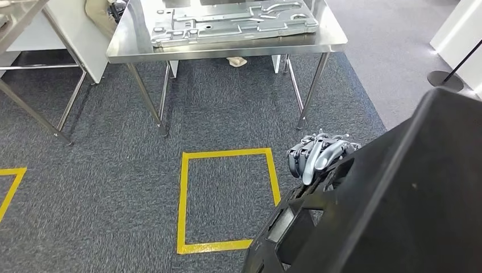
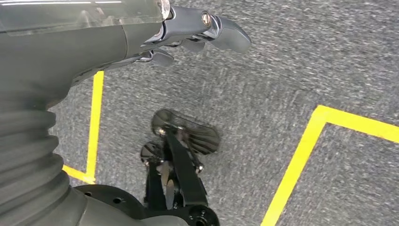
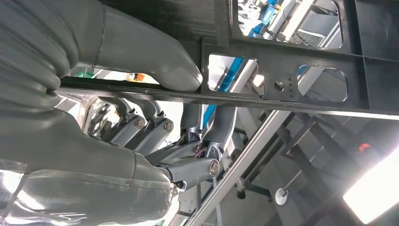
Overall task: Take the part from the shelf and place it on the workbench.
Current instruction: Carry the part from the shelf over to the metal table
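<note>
- The right hand (image 1: 319,154) grips a large black part (image 1: 398,199) that takes up the lower right of the head view, above the grey carpet (image 1: 113,170).
- In the head view the fingers (image 1: 332,153) of that hand curl over the upper edge of the part, closed on it.
- In the right wrist view the thick grey thumb (image 3: 150,61) lies along one face of a thin black rail of the part (image 3: 291,101), and the darker fingers (image 3: 207,141) wrap the other face, so the rail is clamped between them.
- The part is a flat black frame with cut-out windows and a small hole in its plate; it is carried tilted, off the floor, and well apart from the desk (image 1: 131,48).
- The steel desk stands ahead at the top of the head view, on thin metal legs, and bears a silver pressed-metal panel (image 1: 227,23).
- A second metal table (image 1: 23,85) stands to the left of it.
- A yellow taped rectangle (image 1: 183,199) marks the carpet between the robot and the desk; another yellow corner shows at the far left edge.
- The left hand (image 2: 197,33) hangs over the carpet in the left wrist view, its fingers (image 2: 230,35) loosely extended and holding nothing.
- A round black stand base (image 1: 445,79) sits on the paler floor at the right.
</note>
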